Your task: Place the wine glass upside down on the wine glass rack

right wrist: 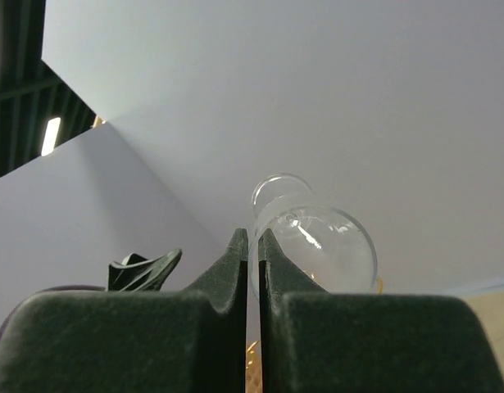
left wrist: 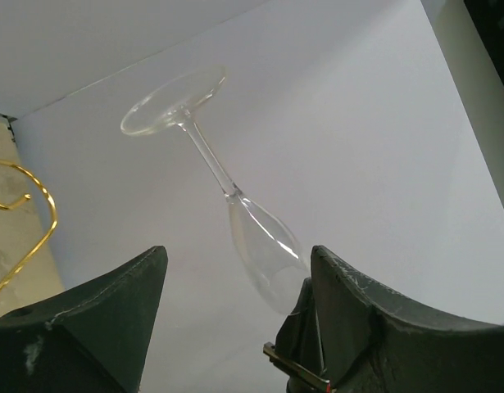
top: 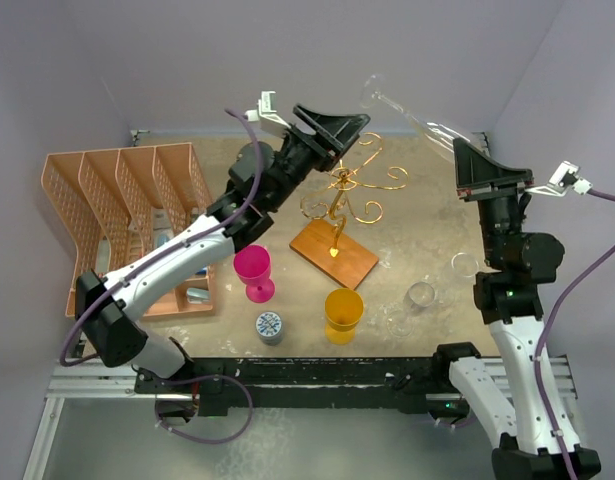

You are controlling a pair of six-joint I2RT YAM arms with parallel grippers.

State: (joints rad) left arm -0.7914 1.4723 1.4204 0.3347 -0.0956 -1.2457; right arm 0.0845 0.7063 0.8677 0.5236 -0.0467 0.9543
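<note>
A clear wine glass (top: 419,121) is held high in the air at the back, tilted, with its foot pointing up and left. My right gripper (top: 465,150) is shut on the rim of its bowl (right wrist: 321,246); the glass wall sits in the narrow slit between the pads (right wrist: 253,239). My left gripper (top: 339,126) is open and empty, raised above the gold wire rack (top: 339,195) and pointing at the glass. In the left wrist view the glass (left wrist: 256,233) lies beyond the spread fingers (left wrist: 235,274), apart from them. A gold scroll arm (left wrist: 40,221) shows at the left.
The rack's brown wooden base (top: 339,258) lies mid-table. An orange divided basket (top: 107,215) stands at the left. A pink goblet (top: 253,270), a yellow goblet (top: 343,314), a small patterned cup (top: 270,326) and clear glasses (top: 420,295) stand in front.
</note>
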